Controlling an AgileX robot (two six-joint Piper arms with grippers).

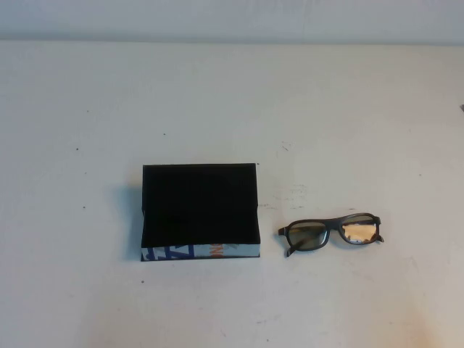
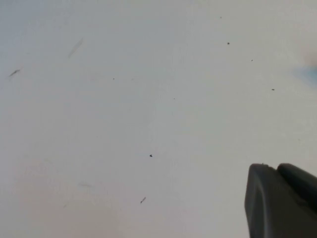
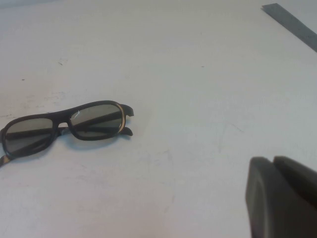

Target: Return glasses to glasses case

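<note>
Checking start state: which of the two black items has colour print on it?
The glasses case, left of the glasses: blue, white and orange print along its near side. The glasses are plain black.

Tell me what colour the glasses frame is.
Black, seen best in the right wrist view: the glasses lie on the white table.

glasses [image 1: 331,234]: black, folded, on table | glasses case [image 1: 199,210]: open, just left
</note>
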